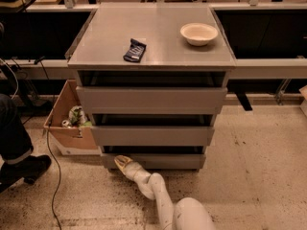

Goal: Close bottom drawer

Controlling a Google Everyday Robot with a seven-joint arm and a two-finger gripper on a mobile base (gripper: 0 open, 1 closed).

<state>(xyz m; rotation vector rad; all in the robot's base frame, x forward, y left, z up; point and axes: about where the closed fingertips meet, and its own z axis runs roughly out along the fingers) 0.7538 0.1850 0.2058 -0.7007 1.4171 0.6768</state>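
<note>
A grey three-drawer cabinet stands in the middle of the view. The bottom drawer [163,161] is the lowest and narrowest grey front, just above the floor, with a thin dark gap above it. My gripper [123,162] is at floor level, its tip against the left end of that drawer's front. My white arm [160,202] runs back down to the bottom edge of the view. The top drawer [151,100] and the middle drawer [152,135] stick out further than the bottom one.
On the cabinet top lie a dark snack packet [135,50] and a cream bowl [198,33]. A cardboard box [69,123] with rubbish stands left of the cabinet. A person's leg and shoe [19,164] and a cable [55,176] are at the far left. Dark benches run behind.
</note>
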